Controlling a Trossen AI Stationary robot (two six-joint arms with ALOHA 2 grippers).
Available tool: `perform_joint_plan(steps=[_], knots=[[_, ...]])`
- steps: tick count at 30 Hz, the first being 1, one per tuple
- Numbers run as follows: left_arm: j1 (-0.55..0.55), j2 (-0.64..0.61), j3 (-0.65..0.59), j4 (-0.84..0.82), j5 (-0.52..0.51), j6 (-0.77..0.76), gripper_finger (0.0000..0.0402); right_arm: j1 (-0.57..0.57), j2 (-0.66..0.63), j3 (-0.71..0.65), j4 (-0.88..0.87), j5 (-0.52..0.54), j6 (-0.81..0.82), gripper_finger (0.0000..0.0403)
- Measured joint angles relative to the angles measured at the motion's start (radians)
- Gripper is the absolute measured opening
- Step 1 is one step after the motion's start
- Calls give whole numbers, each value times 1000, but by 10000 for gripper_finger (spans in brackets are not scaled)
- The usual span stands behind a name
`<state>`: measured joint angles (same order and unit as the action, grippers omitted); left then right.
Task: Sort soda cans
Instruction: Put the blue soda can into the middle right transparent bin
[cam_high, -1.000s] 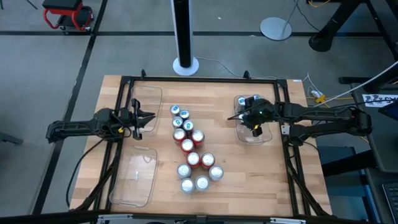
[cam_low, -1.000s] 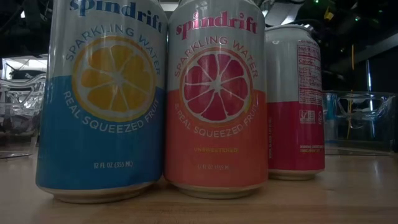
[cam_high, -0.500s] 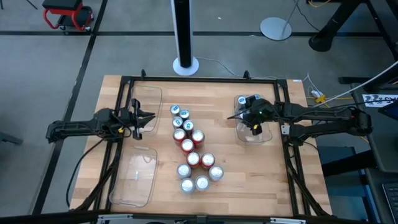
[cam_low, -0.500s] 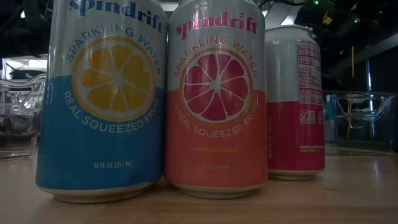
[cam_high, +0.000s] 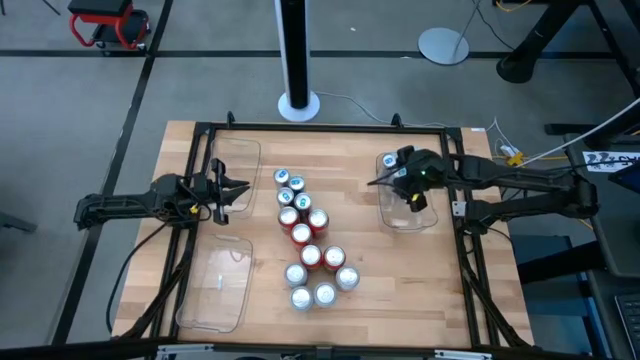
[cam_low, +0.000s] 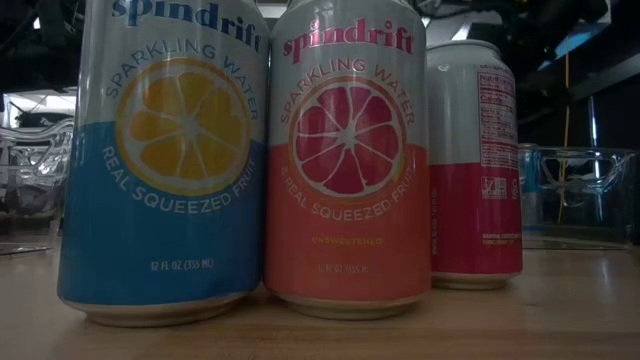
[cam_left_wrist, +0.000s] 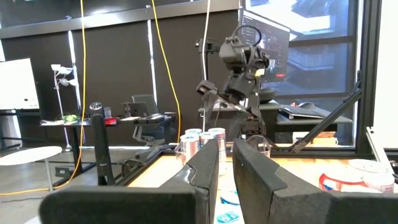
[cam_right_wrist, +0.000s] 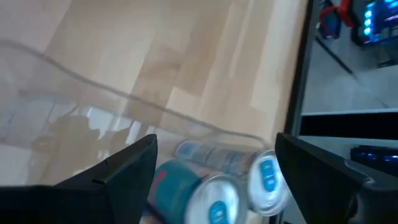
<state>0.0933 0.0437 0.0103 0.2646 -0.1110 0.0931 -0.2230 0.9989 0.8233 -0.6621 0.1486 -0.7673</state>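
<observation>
Soda cans stand upright in a cluster (cam_high: 308, 238) in the middle of the table: blue ones (cam_high: 290, 185) at the far end, red ones (cam_high: 303, 225) in the middle, silver ones (cam_high: 318, 288) nearest. The low view shows a blue can (cam_low: 165, 160), an orange-red can (cam_low: 345, 160) and a red can (cam_low: 475, 165) close up. Two blue cans (cam_right_wrist: 239, 186) sit in the clear tray (cam_high: 425, 220) at the right. My right gripper (cam_right_wrist: 214, 165) hangs open above them, touching nothing. My left gripper (cam_high: 240, 190) waits shut at the table's left.
Two clear trays lie along the left side, one far (cam_high: 238, 158) and one near (cam_high: 215, 290). A black frame (cam_high: 320, 128) runs around the table. Bare wood lies between the can cluster and the right tray.
My right gripper has risen from inside the right tray to above it, shifting slightly toward the table's far edge. The blue cans stay in the tray. My left arm has kept still.
</observation>
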Motion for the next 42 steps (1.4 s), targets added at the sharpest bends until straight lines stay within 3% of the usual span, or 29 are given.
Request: perform_joint_plan(steps=[11, 19, 26, 33, 38, 42], knots=[[0, 0, 0, 9, 0, -5, 40, 0, 3, 40, 155, -4, -1, 326], [0, 0, 0, 7, -4, -15, 44, 0, 62, 32, 295, -64, -24, 326], [0, 0, 0, 7, -5, -9, 120, 1, 174, 31, 420, -119, -30, 326], [0, 0, 0, 5, -7, -15, 192, 1, 284, 31, 676, -187, -51, 326], [0, 0, 0, 5, -7, -15, 204, 1, 367, 31, 891, -194, -50, 326], [0, 0, 0, 6, -7, -7, 174, 1, 430, 32, 1037, -232, -50, 326]])
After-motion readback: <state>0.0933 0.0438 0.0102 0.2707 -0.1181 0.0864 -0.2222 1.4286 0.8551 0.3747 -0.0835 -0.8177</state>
